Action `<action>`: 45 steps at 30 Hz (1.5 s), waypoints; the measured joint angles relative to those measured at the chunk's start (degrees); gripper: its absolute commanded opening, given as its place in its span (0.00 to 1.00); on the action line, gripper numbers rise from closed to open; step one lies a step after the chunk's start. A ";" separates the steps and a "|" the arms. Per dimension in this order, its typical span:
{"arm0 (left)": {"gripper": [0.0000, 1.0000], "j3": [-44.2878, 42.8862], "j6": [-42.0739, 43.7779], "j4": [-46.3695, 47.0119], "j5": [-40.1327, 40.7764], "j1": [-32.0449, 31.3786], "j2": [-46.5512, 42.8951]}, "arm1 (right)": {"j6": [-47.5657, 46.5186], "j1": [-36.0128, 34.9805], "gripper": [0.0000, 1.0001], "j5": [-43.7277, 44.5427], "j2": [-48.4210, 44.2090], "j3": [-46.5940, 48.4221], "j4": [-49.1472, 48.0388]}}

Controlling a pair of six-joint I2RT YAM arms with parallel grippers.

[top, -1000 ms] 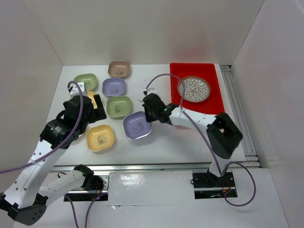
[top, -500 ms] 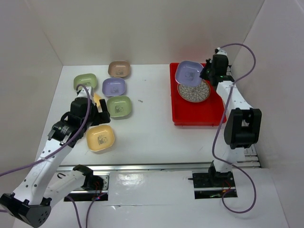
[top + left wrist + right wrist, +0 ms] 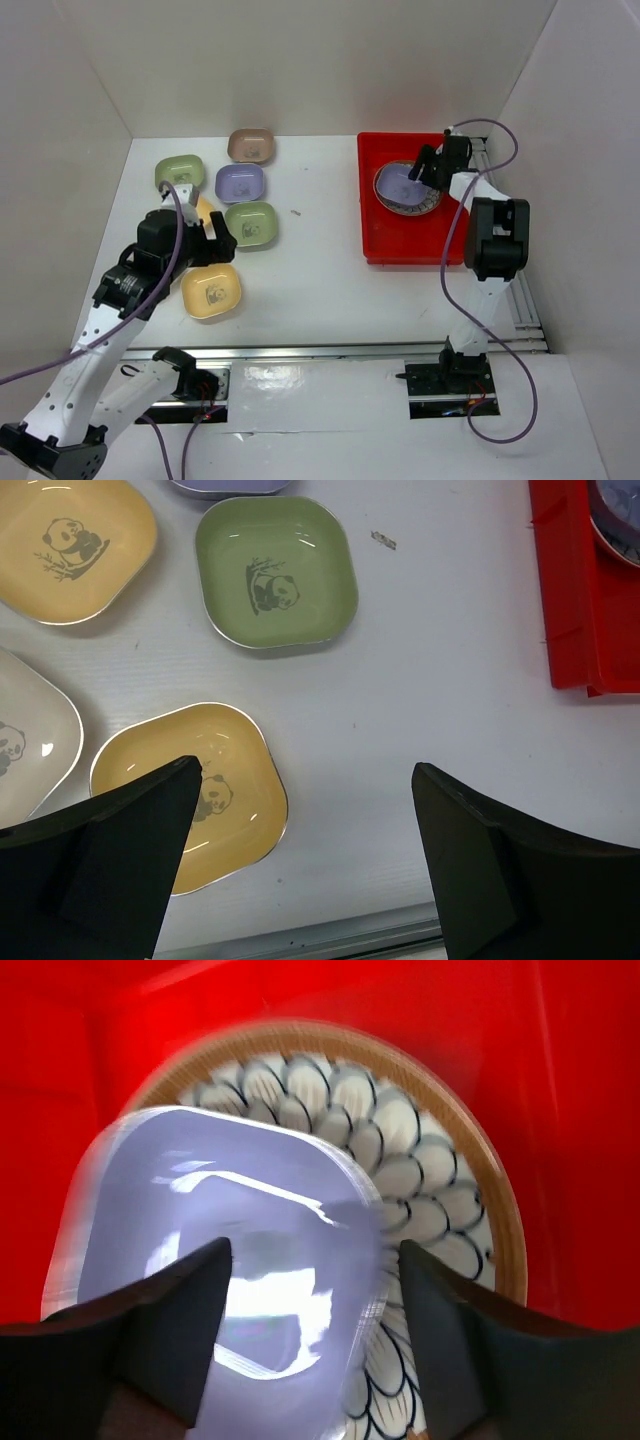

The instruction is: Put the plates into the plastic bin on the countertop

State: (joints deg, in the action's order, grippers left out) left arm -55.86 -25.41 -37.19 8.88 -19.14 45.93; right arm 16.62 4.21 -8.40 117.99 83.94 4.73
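The red plastic bin (image 3: 400, 235) stands at the right of the countertop (image 3: 320, 270). Inside it a lilac plate (image 3: 403, 183) (image 3: 220, 1250) lies on the round brown-rimmed plate (image 3: 425, 205) (image 3: 430, 1170). My right gripper (image 3: 428, 168) (image 3: 310, 1330) hovers open over the lilac plate's rim, its fingers apart on either side. On the left sit a tan-pink plate (image 3: 250, 145), two green plates (image 3: 180, 172) (image 3: 250, 224), a lilac plate (image 3: 240, 183) and a yellow plate (image 3: 211, 290) (image 3: 190, 790). My left gripper (image 3: 207, 247) (image 3: 305, 860) is open and empty above the yellow plate's right edge.
A second yellow plate (image 3: 70, 540) and a cream plate (image 3: 30, 740) lie under my left arm. The green plate (image 3: 277, 570) is ahead of the left gripper. White walls close in the table. A metal rail (image 3: 500, 230) runs along the bin's right side.
My right arm swung the lilac plate from the table's middle into the bin, set it on the round plate and opened. The left arm shifted a little.
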 measured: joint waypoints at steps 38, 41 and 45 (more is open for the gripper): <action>1.00 -0.15 -10.80 -6.14 16.72 15.65 -0.26 | 0.85 -45.00 0.21 8.46 18.27 21.57 3.98; 1.00 -0.15 -10.75 -6.12 16.65 15.65 -0.07 | 2.45 -45.05 0.00 9.31 18.23 21.20 3.63; 1.00 -0.15 -10.64 -6.08 16.48 15.65 0.00 | 2.62 -44.85 0.00 10.99 17.42 20.94 4.52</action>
State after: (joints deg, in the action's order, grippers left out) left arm -56.01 -36.05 -43.27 25.36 -3.49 45.93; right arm 19.25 -40.64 2.59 135.41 104.88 9.26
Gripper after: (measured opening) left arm 0.998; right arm 0.017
